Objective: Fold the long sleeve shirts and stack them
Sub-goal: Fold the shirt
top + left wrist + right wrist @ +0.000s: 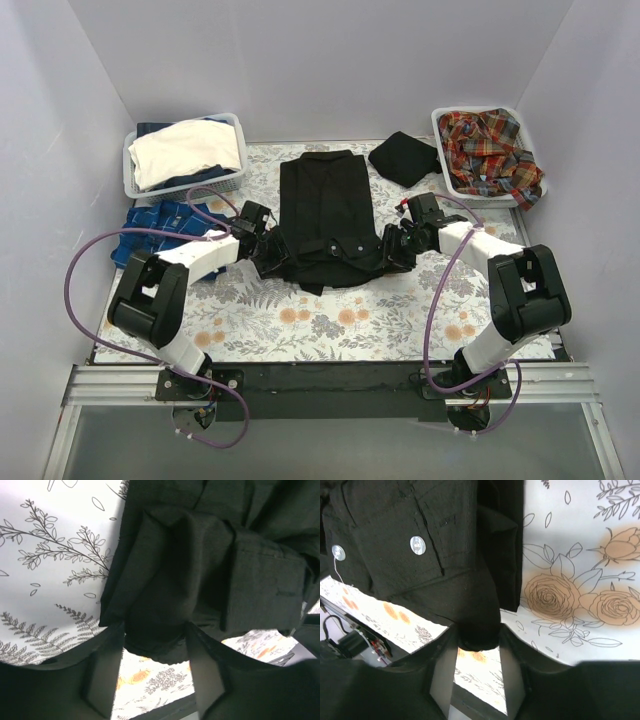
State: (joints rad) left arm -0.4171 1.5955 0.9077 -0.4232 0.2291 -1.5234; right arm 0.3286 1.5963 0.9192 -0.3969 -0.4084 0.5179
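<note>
A plain black long sleeve shirt (325, 200) lies in the middle of the flowered table, its sleeves folded in. My left gripper (268, 248) is at its near left corner, and in the left wrist view a bunched fold of the black shirt (165, 580) fills the gap of the left gripper (155, 635). My right gripper (392, 245) is at the near right corner; there the black shirt (420, 555), with pale buttons, is between the open fingers of the right gripper (477, 632). A blue checked shirt (165, 225) lies at the left. Red plaid shirts (490, 150) fill the right basket.
A white basket (134, 186) at the back left holds white and dark cloth. A folded black cloth (403, 157) lies at the back, next to the right basket (445, 170). Purple cables loop beside both arms. Grey walls close in the table on three sides.
</note>
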